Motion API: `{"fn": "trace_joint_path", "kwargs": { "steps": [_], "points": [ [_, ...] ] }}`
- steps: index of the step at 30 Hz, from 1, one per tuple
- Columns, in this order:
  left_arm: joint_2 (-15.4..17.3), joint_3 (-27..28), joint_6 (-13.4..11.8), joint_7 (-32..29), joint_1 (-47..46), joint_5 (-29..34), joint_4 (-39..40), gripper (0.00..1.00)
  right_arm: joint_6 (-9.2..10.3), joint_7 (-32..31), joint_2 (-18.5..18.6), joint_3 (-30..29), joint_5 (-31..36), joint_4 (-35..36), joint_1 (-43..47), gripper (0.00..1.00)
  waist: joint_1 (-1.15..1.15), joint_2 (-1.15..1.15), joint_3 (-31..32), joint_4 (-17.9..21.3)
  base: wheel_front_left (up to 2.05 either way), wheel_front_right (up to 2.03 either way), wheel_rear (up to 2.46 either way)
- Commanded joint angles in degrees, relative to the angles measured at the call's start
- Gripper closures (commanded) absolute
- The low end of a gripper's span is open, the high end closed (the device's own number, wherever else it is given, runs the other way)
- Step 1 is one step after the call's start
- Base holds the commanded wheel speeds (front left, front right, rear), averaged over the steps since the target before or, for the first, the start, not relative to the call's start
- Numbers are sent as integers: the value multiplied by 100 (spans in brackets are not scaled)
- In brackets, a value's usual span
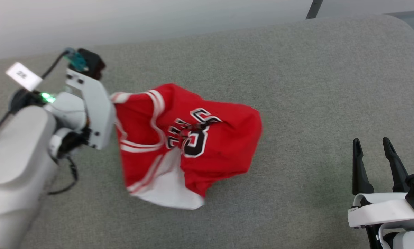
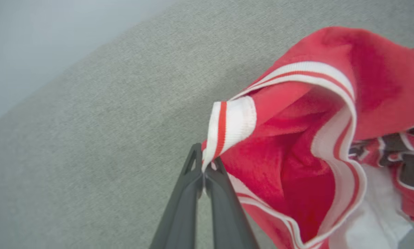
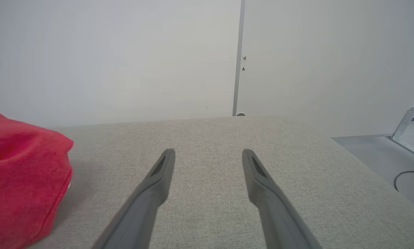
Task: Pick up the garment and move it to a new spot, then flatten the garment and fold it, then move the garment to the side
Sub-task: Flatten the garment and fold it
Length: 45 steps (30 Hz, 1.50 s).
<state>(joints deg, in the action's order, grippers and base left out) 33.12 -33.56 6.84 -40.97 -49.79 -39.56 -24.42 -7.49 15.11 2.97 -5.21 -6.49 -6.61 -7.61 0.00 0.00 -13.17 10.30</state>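
Step in hand: judged to be the pick-up and carry to a new spot; flattening and folding are not yet begun.
Left gripper point(image 2: 205, 162): jaws clenched on the garment's striped trim point(image 2: 227, 128), which is pinched right at the tips. Only a narrow edge of cloth sits between them.
Right gripper point(image 1: 371, 140): jaws released and spread wide with nothing between them; bare grey fabric of the table point(image 1: 296, 69) lies ahead of them.
Garment point(image 1: 189, 138): hangs bunched from the left jaws and spreads beyond their tips and off to one side. It is well apart from the right jaws, out to their left. Whether its lowest folds touch the table cannot be told.
Lie of the cloth: the black letters point(image 1: 193, 133) are creased and a white part point(image 1: 172, 186) is folded underneath, so the shirt is far from flat.
Grip, as a judgement: shallow. The ribbed trim is thick enough to hold, but a sharp tug could pull it out of the tips.
How to carry it well: keep the left jaws clenched and raise them until the whole shirt clears the table. Then travel slowly and level so the hanging weight does not swing.
Setting down: lower the far hem first and draw the jaws back along the table, so the cloth pays out in one layer rather than heaping.
Risk: dragging a loose fold across the grey fabric, which would bunch it further.
Right jaws: leave them spread and clear of the carry path, ready to take a second corner for flattening.
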Motion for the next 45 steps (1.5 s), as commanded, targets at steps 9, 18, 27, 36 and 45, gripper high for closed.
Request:
{"fn": "trace_joint_path", "kwargs": {
  "steps": [9, 18, 27, 36, 45],
  "points": [
    [410, -244, 57, 576, -427, 366, -778, 100, 0, 6, -14, 44, -81, 30, -139, 0, 0, 0, -214, 141, 0, 0, 0],
    [399, -519, 66, 1061, -533, 283, -1615, 100, 0, 6, -14, 58, -116, 21, -221, 0, 0, 0, -373, 163, 0, 0, 0],
    [88, -594, 68, 1555, -603, -29, -1879, 0, 0, 6, -14, 27, 8, -39, -104, 0, 0, 0, -130, -82, 0, 0, 0],
    [-156, -784, 69, 1888, -310, -389, -1554, 0, 0, 6, -10, -24, 224, -28, 188, 0, 0, 0, 518, -628, 0, 0, 0],
    [-268, -821, -155, 1568, 435, -798, -1012, 0, 0, 6, -12, -140, 373, 48, 490, 0, 0, 0, 1090, -1107, 0, 0, 0]
  ]
}}
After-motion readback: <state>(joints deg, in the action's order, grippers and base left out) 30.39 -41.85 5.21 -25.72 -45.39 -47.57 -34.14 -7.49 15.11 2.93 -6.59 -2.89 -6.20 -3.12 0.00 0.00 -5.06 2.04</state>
